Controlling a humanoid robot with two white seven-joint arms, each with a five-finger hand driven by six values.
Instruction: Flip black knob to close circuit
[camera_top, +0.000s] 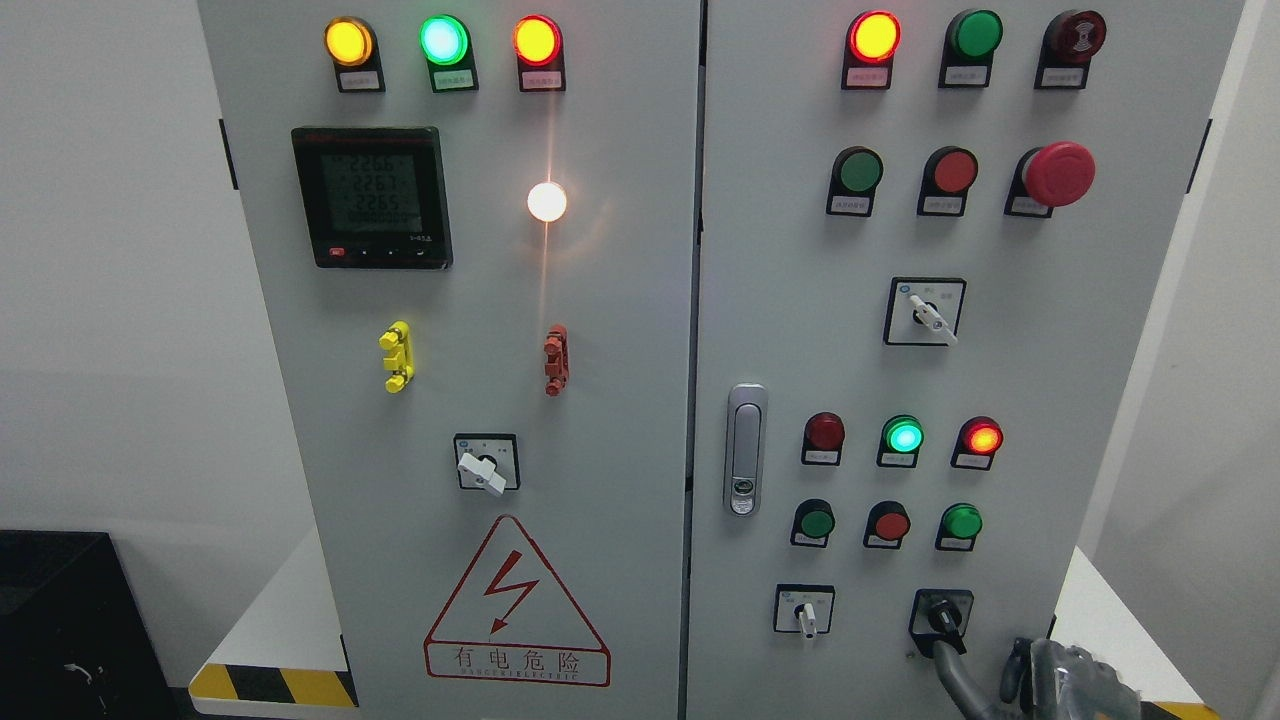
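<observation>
my right hand (1050, 675) has a finger (950, 665) at the black knob (941, 612); holding nothing yet, i should pinch it squarely, then twist.

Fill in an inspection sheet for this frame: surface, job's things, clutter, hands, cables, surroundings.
Surface: grey two-door electrical cabinet, both doors shut.
Job's things: black knob at lower right of the right door, a finger of the right hand reaching up to it.
Clutter: nothing seen.
Hands: right hand at the bottom right edge, whether it grips the knob cannot be told; left hand not in view.
Cables: nothing seen.
Surroundings: digital meter, lit indicator lamps, red emergency stop button, white selector switches, door latch, high-voltage warning triangle, black box at lower left, yellow-black hazard stripe along the base.
</observation>
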